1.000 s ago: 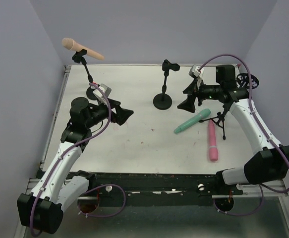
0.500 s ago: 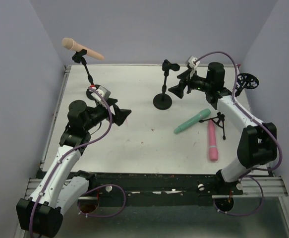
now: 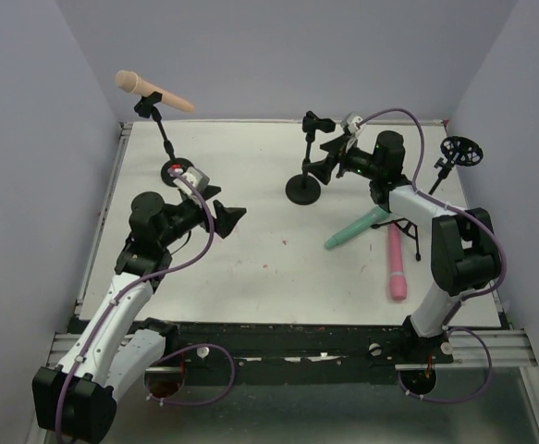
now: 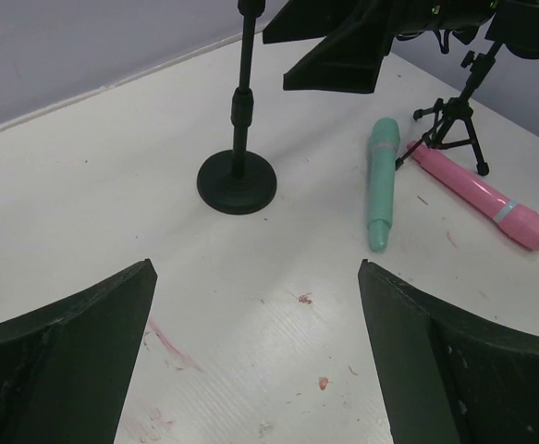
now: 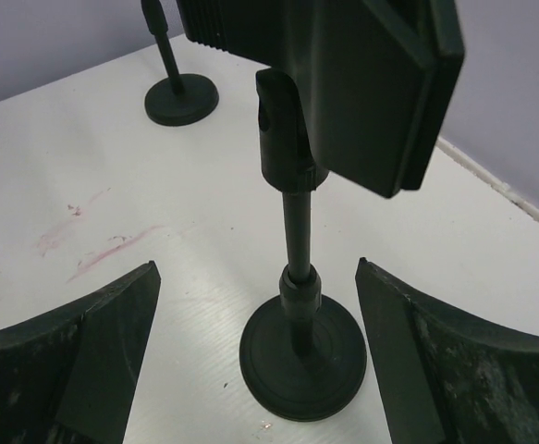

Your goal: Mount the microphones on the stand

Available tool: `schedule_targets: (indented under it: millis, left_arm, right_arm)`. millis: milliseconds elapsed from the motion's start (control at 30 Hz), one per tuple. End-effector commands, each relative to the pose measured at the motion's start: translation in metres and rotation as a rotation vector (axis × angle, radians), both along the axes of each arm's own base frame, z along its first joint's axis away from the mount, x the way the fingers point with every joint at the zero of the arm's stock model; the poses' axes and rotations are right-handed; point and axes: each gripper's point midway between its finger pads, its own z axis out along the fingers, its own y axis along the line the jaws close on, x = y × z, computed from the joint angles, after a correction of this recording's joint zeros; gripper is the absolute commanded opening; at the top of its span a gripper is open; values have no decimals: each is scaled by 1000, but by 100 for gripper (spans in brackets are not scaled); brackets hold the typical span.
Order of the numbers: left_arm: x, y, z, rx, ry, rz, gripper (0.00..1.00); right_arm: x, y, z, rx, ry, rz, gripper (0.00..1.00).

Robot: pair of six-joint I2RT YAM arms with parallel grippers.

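A peach microphone (image 3: pixel 153 91) sits in the clip of the far-left stand (image 3: pixel 175 171). The teal microphone (image 3: pixel 357 228) (image 4: pixel 380 183) and the pink microphone (image 3: pixel 397 264) (image 4: pixel 482 194) lie flat on the table at the right. The middle stand (image 3: pixel 303 188) (image 5: pixel 303 356) holds nothing in its clip (image 3: pixel 317 123). My right gripper (image 3: pixel 323 166) (image 5: pixel 257 268) is open, its jaws on either side of that stand's pole (image 5: pixel 297 231) without touching it. My left gripper (image 3: pixel 227 219) (image 4: pixel 255 268) is open above bare table, left of centre.
A small tripod stand (image 3: pixel 412 227) (image 4: pixel 449 129) rests beside the two lying microphones, its round black holder (image 3: pixel 461 150) near the right wall. Purple walls close in the table at the back and both sides. Reddish smears mark the white tabletop (image 4: pixel 167 338).
My right arm has swung left from above the tripod to the middle stand, bringing its jaws round the pole. The left gripper has shifted only slightly.
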Motion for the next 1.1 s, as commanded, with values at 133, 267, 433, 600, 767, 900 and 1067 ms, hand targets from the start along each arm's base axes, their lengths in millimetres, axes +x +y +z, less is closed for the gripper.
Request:
schedule_targets:
  millis: [133,267,433,600,767,900,1067]
  left_arm:
    - [-4,-7,0,12,-54,-47,99]
    - [-5,-9,-2,20,-62,-58,98]
    - [-7,-10,-5,27,-72,-65,98]
    - [-8,-11,-7,33,-80,-71,98]
    - [-9,-11,-7,42,-86,-73,98]
    - [-8,-11,-8,45,-86,-75,98]
    - [-9,-12,-7,46,-87,-77,98]
  right_arm:
    - [5,2,-3,34,-63,-4,89]
    - [9,2,-9,35,-73,-8,88]
    - [12,5,-10,57,-109,-5,86]
    - [17,7,-14,89,-96,-9,81]
    - [20,11,-17,95,-95,14,72]
    - [20,17,-9,132,-93,47,70]
    - [18,22,1,180,-86,80,67]
